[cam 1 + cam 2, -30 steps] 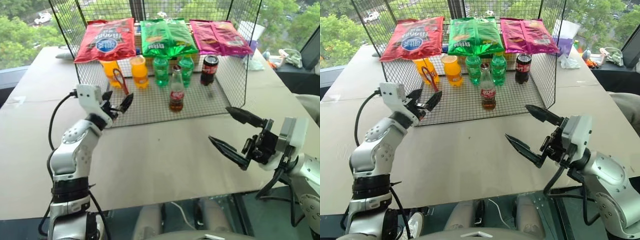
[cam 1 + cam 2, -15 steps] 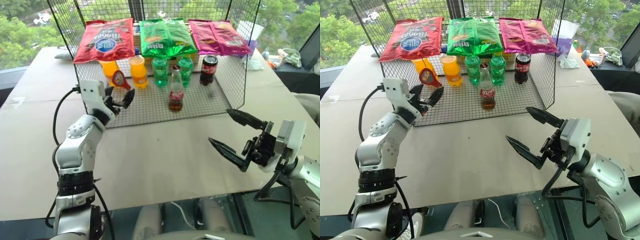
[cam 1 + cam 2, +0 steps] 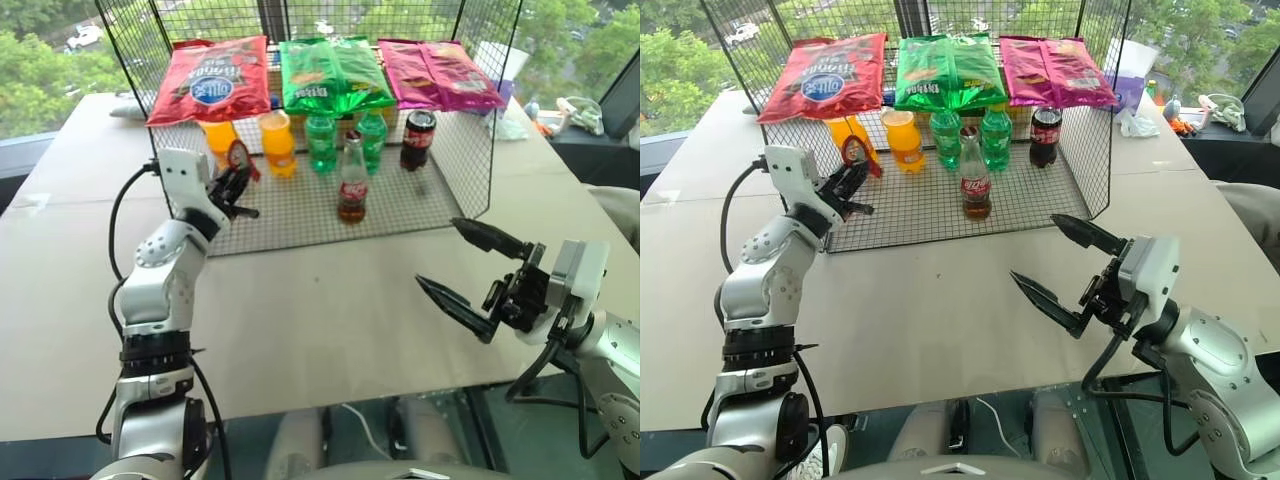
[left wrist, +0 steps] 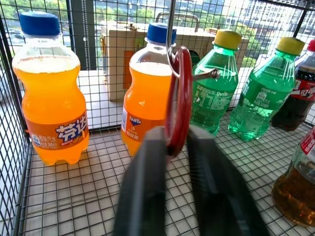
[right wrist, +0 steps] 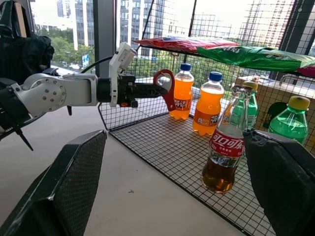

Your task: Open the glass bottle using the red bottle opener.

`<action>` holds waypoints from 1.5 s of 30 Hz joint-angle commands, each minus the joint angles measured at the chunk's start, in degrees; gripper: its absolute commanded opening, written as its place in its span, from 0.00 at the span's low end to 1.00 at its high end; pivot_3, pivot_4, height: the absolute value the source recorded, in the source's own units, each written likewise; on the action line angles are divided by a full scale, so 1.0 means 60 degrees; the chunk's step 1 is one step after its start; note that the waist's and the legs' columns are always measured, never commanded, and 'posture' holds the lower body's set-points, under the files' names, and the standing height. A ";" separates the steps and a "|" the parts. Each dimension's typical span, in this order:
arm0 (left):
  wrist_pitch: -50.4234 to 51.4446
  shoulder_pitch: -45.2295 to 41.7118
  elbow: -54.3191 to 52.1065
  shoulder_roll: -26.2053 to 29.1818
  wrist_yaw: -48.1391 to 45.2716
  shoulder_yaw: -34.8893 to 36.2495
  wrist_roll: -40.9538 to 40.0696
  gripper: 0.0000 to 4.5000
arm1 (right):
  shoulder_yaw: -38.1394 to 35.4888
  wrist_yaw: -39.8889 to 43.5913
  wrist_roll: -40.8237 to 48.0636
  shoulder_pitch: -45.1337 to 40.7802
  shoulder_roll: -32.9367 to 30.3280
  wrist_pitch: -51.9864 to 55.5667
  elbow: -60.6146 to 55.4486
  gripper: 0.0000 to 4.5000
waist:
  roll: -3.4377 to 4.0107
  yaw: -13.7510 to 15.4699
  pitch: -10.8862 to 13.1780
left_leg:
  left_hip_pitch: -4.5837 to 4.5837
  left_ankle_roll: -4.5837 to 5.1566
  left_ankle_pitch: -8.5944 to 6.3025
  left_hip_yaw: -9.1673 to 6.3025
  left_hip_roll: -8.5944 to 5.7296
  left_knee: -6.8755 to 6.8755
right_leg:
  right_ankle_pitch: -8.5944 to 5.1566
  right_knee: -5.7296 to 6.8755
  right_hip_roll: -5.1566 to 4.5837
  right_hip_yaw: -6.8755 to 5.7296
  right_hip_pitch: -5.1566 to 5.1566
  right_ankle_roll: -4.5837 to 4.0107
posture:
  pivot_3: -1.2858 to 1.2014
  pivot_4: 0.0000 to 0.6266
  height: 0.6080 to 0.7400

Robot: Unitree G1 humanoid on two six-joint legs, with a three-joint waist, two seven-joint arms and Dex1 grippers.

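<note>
Orange bottles (image 4: 51, 93): two; green bottles (image 4: 211, 86): two.

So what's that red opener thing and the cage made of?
The red bottle opener looks like glossy painted metal or hard plastic; its smooth edge shines, so I can't be sure which. The cage looks like thin black-coated metal wire, woven in a see-through grid.

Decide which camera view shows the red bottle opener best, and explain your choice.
The left wrist view: the red bottle opener hangs edge-on from a metal hook, close up, pinched by the left gripper. The right wrist view shows its ring head side-on but far off; in the eye views it is tiny.
</note>
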 commanded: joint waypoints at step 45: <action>0.6752 0.0907 -0.2735 0.2530 -0.5164 0.0068 -0.8165 0.01 | 0.0882 -0.3054 0.4832 -0.2918 0.0361 0.5009 0.1300 1.00 | -0.0001 -0.0091 0.0002 | 0.0006 0.0001 0.0000 -0.0025 0.0010 0.0005 | -0.0019 0.0009 0.0000 0.0006 -0.0003 -0.0032 | 0.52 0.24 1.00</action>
